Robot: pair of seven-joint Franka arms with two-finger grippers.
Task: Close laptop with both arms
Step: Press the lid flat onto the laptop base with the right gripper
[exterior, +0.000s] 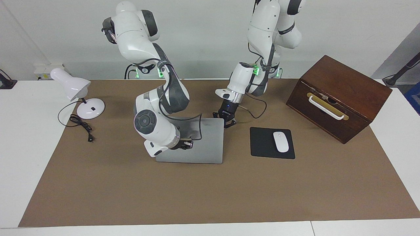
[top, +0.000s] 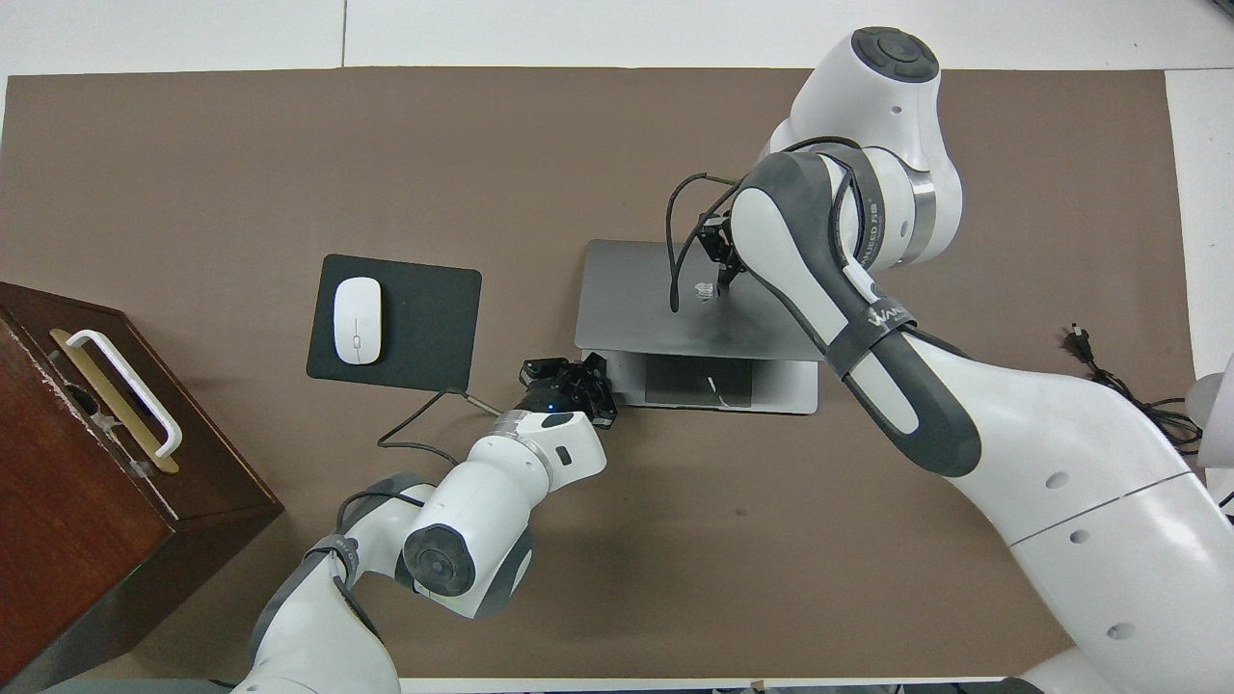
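- I read the right gripper [exterior: 185, 144] as pressed together with nothing pinched between its fingertips; it bears down on the outer face of the laptop [exterior: 206, 141] lid, at about the lid's middle.
- In the overhead view the right gripper [top: 711, 273] sits on the lid, which leans low over the keyboard deck; only the trackpad strip of the base shows past the lid's edge.
- The left gripper [exterior: 225, 118] is likewise pressed together and holds nothing. It stands at the laptop's corner nearest the robots, toward the left arm's end of the tabletop [exterior: 229, 190]. I judge that it braces the base there; I cannot confirm contact.
- The laptop lies near the middle of the tabletop, beside the black mousepad [exterior: 264, 144] that carries the white mouse [exterior: 281, 141].
- Step in hand, in my judgement: the closing stroke. The lid is most of the way down but not yet shut against the base.
- The next move calls for the right gripper to continue pressing downward and toward the robots, following the lid's arc about the hinge, until the lid seats flat.
- The left gripper should keep its station at the corner so that the base neither slides nor lifts.
- Caution: the right arm's cable hangs across the lid. I would watch that it does not snag as the arm descends.
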